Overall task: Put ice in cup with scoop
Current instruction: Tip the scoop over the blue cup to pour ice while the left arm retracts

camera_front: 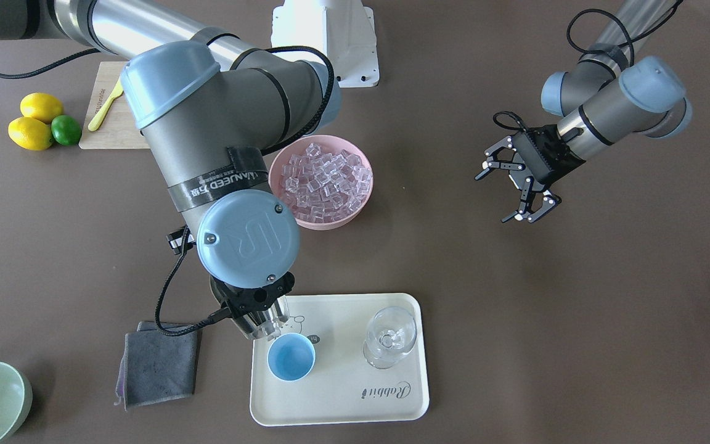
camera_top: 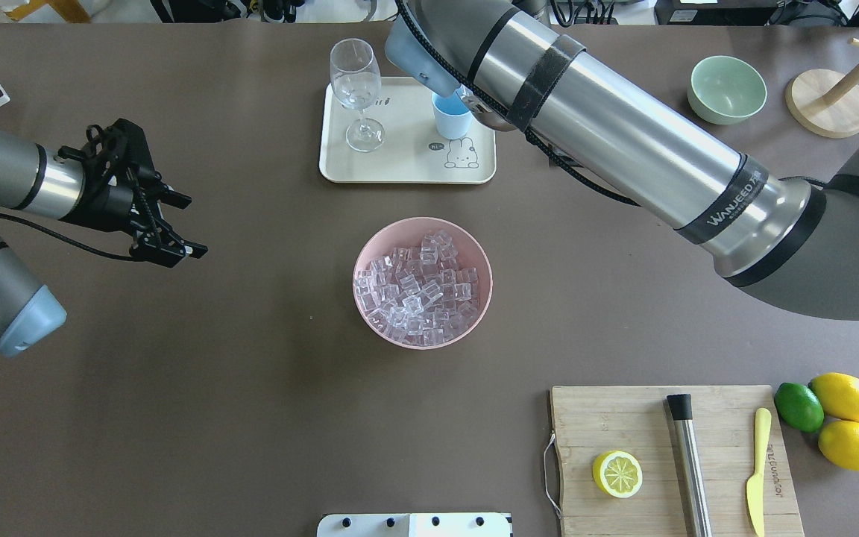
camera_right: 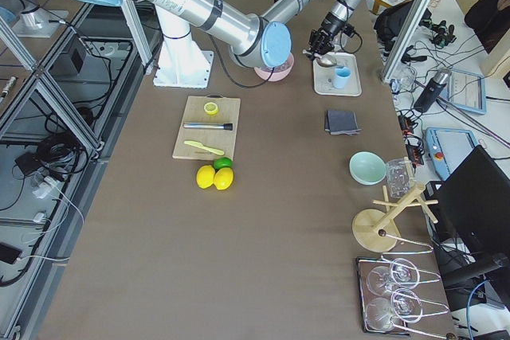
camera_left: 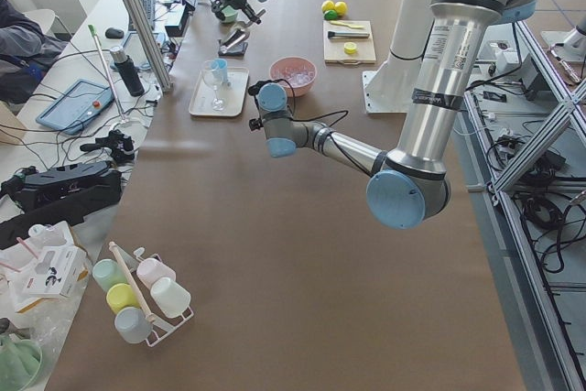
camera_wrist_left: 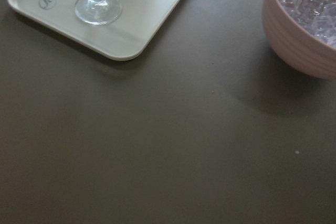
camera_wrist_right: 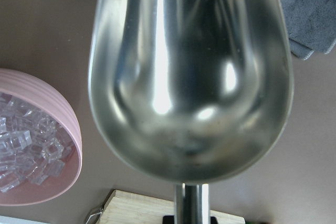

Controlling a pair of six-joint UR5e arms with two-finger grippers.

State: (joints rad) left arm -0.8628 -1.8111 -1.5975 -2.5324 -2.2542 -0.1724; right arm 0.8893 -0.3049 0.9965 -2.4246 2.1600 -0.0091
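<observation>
Seen from behind the robot, a brown table (camera_top: 213,373) is worked by two robot arms. The right arm reaches across to the far side, where a cream tray (camera_front: 342,401) holds a light-blue cup (camera_front: 291,356) on its right part and a wine glass (camera_front: 390,336) on its left, both upright. The right gripper (camera_front: 261,314) is clamped on the handle of a shiny steel scoop (camera_wrist_right: 189,77). The scoop is tipped mouth down just over the cup's right rim; whether it touches the rim cannot be told. The cup's inside shows plain blue. The ice (camera_front: 327,179), a heap of small clear cubes, fills a pink bowl (camera_top: 370,313) at the middle of the table, nearer than the tray and well apart from it. The right wrist camera sees the scoop's rounded trough filling its view, with the pink bowl at lower left. The left gripper (camera_front: 518,191) hovers over bare table at the left, well apart from bowl and tray, its two fingers spread wide and holding nothing. A grey cloth (camera_front: 161,364) lies just right of the tray, and a pale-green bowl (camera_top: 726,89) sits further right. At the near right a wooden cutting board (camera_top: 623,418) carries a lemon half (camera_top: 617,473), a steel cylinder (camera_top: 689,470) with a black end and a yellow knife (camera_top: 757,470); a lime (camera_top: 798,406) and two lemons (camera_top: 845,396) lie just right of it
</observation>
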